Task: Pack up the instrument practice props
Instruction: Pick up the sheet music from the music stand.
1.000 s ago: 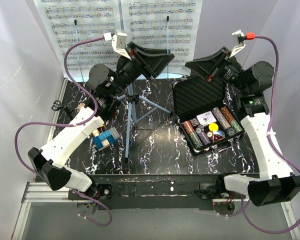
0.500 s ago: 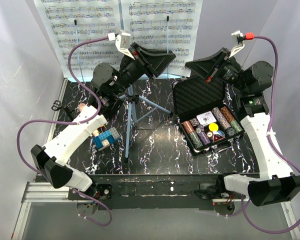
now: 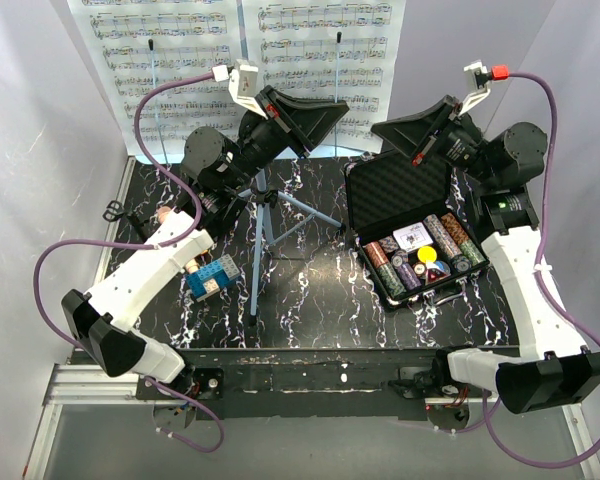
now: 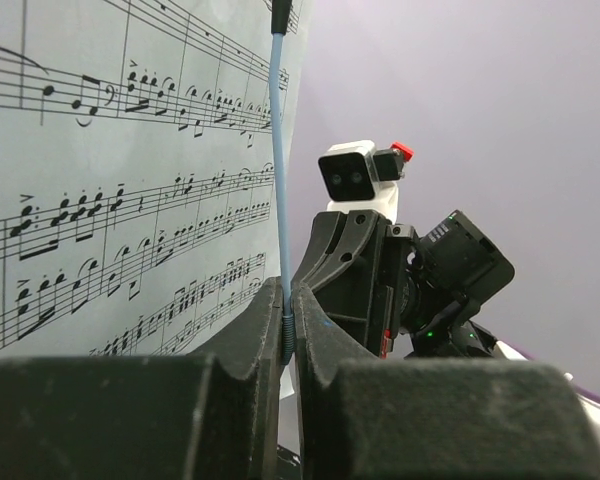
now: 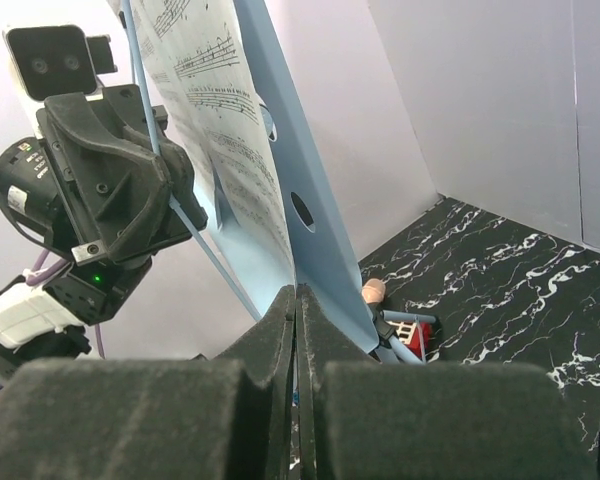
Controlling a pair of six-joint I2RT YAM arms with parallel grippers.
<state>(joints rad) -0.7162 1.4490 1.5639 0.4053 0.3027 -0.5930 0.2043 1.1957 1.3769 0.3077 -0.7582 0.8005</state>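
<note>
The light-blue music stand (image 3: 257, 230) stands on its tripod at centre, its desk (image 5: 302, 180) upright at the back with white sheet-music pages (image 3: 320, 50) on it. My left gripper (image 3: 335, 112) is shut on the stand's thin blue page-holder wire (image 4: 280, 200), beside the pages (image 4: 100, 200). My right gripper (image 3: 378, 128) is shut on the pages' lower right edge, jaws (image 5: 296, 300) closed tight. The microphone's pale head (image 5: 373, 292) shows low behind the stand; it also shows in the top view (image 3: 163, 213), mostly hidden by my left arm.
An open black foam-lined case of poker chips (image 3: 410, 230) sits right of the tripod. A blue toy block (image 3: 212, 278) lies under my left arm, and a red one (image 5: 410, 335) by the tripod legs. White walls close in the back and sides.
My left gripper has hardly moved. The right arm has not moved.
</note>
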